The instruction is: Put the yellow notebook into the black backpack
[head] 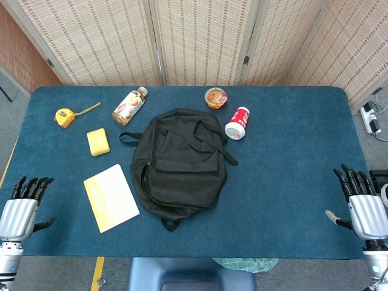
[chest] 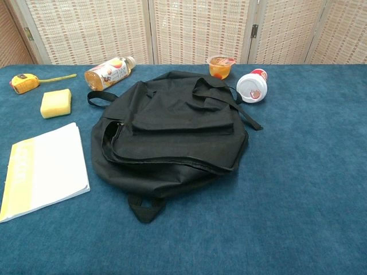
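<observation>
Nearest the robot, both hands sit at the table's front edge, well apart from everything: the left hand (head: 21, 209) and the right hand (head: 364, 203) each hold nothing, fingers straight and slightly spread, so the work looks not yet begun. To the right of the left hand lies the yellow notebook (head: 111, 197), flat on the blue table (head: 291, 182), close beside the black backpack (head: 179, 163) but not touching it, which probably makes it the left hand's pick. The backpack lies flat in the middle, its zip along the left side (chest: 117, 129) seemingly partly open toward the notebook; how far it gapes I cannot tell. Its mouth will likely need holding up for the notebook to slide in. Further back sit a yellow sponge (head: 98, 142), a yellow tape measure (head: 65, 117), a juice bottle (head: 129, 106) on its side, a jelly cup (head: 216, 97) and a red-and-white canister (head: 237, 123) tipped over
</observation>
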Robot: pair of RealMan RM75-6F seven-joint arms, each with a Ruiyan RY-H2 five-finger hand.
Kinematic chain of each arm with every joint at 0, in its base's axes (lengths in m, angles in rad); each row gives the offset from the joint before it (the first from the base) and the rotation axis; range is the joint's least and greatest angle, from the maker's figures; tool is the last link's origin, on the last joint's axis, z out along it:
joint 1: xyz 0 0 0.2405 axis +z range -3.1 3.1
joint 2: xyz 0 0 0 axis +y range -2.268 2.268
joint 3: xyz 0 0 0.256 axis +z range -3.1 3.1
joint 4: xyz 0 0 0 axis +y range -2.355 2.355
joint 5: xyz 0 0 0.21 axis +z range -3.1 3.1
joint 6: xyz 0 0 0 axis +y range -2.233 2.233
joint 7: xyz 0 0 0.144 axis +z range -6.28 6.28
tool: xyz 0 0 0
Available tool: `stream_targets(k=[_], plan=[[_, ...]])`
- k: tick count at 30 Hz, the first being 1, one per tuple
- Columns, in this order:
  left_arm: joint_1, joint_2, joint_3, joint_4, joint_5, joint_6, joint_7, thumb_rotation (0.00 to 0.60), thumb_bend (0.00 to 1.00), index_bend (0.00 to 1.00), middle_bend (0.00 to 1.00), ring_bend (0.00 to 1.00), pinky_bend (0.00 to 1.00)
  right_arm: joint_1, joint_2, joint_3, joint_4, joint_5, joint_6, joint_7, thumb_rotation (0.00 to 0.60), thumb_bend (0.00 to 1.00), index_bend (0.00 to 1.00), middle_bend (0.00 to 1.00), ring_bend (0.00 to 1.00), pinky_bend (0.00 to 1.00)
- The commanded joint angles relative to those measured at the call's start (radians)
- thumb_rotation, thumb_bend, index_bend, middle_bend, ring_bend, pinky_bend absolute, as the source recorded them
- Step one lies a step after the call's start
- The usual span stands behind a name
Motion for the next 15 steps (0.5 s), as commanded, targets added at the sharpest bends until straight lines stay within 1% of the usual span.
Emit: stream_targets(k=[1, 9, 15], plan=[[0.000, -0.023, -0.004, 0.030, 0.016, 0.023, -0.020, 0.600, 0.07, 0.20, 0.22, 0.18, 0.09, -0.001, 0.002, 0.001, -0.003, 0.001, 0.002, 0.003, 0.600, 0.07, 0.00, 0.04, 0.03, 0.02], [-0.003, -0.052, 0.005, 0.082, 0.040, 0.032, -0.068, 0.600, 0.07, 0.23, 0.24, 0.20, 0.12, -0.011, 0.024, 0.007, -0.019, -0.008, 0.032, 0.016, 0.600, 0.07, 0.00, 0.04, 0.03, 0.02], [-0.024, -0.091, 0.021, 0.138, 0.086, 0.022, -0.131, 0.600, 0.11, 0.24, 0.26, 0.21, 0.13, -0.013, 0.038, 0.009, -0.026, -0.016, 0.042, 0.027, 0.600, 0.07, 0.00, 0.04, 0.03, 0.02]])
